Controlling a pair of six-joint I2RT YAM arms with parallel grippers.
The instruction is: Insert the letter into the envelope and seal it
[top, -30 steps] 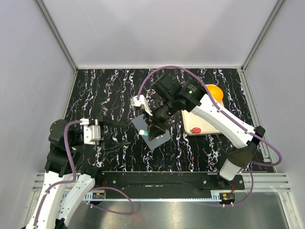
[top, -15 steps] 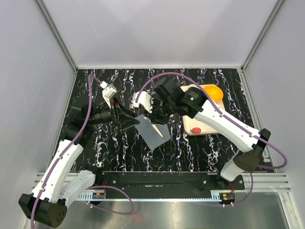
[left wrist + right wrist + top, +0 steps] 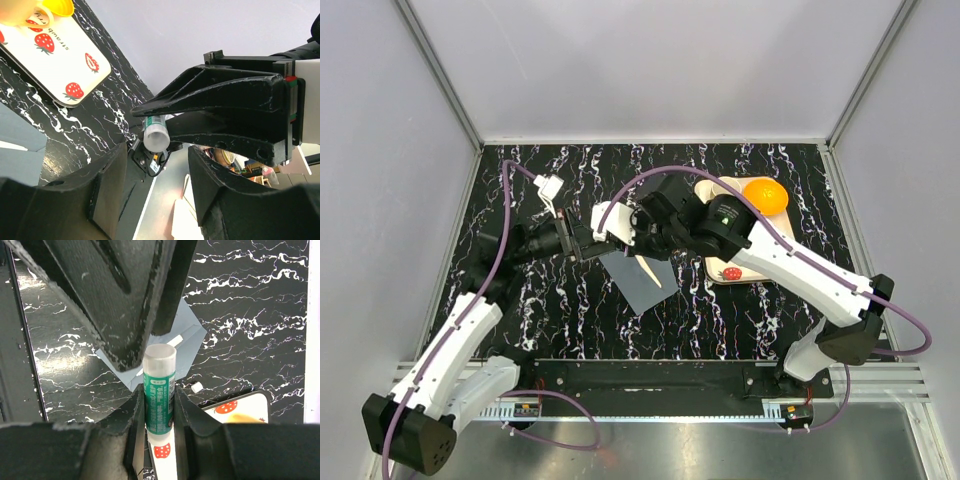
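Two grippers face each other over the table (image 3: 770,310): your right gripper (image 3: 159,396) pinches a green-labelled glue stick (image 3: 159,390), your left gripper (image 3: 156,155) stands spread wide just beside it, and the envelope (image 3: 636,287) lies flat nearby, a sliver of the letter (image 3: 651,271) showing.
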